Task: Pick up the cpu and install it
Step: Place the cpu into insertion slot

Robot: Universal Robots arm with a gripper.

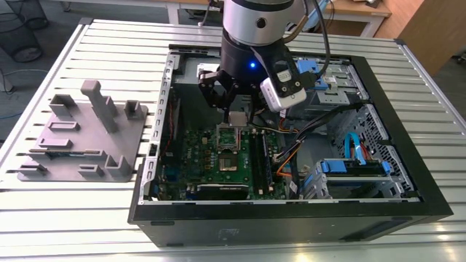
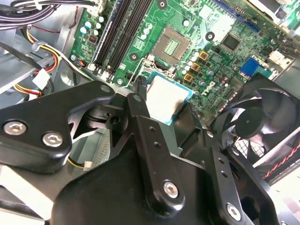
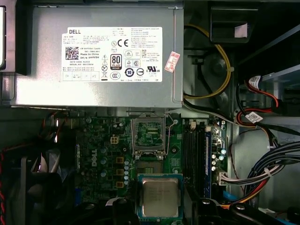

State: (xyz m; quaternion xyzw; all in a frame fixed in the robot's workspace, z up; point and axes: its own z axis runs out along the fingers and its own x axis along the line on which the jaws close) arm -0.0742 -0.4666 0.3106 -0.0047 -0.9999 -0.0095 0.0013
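The cpu [image 1: 237, 117], a small square chip with a pale metal top, hangs between the black fingers of my gripper [image 1: 237, 113], which is shut on it inside the open computer case. In both wrist views the cpu [image 2: 168, 97] [image 3: 160, 197] sits level, edged by a green border, with a finger [image 2: 139, 96] at each side. The motherboard's socket [image 1: 231, 140] [image 2: 171, 45] [image 3: 149, 140] lies uncovered below and slightly ahead of the chip, which hovers apart from it.
The black case wall [image 1: 291, 218] rings the green motherboard. A grey power supply [image 3: 98, 56], cable bundles [image 3: 262, 168], memory slots [image 2: 119, 28] and a black fan [image 2: 258, 122] crowd the socket. A grey plastic fixture [image 1: 80, 136] stands on the slatted table at the exterior view's left.
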